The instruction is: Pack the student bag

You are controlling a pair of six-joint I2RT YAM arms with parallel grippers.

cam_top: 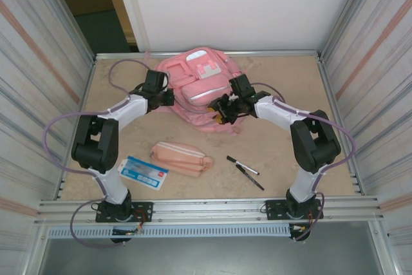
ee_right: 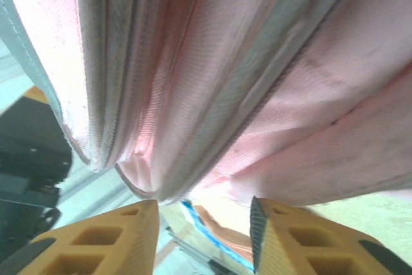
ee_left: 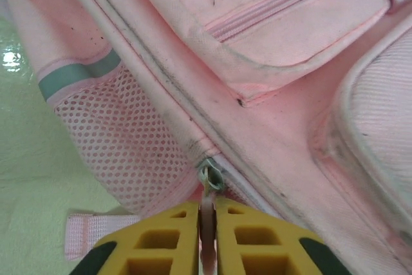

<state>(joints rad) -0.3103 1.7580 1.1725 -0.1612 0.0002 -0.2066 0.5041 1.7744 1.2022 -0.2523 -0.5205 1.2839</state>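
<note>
Left end effector (ee_left: 206,214) clamps student bag (ee_left: 277,114) zipper pull (ee_left: 210,180) just ahead, right end effector (ee_right: 203,214) apart; yanking could slip it.

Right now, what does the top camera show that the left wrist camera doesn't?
Top view: the pencil pouch, two pens and a blue-and-white card lying on the table. Left wrist view: the zipper pull pinched in the left gripper, and the mesh side pocket up close. Shared: the pink student bag, with the left gripper on it.
</note>
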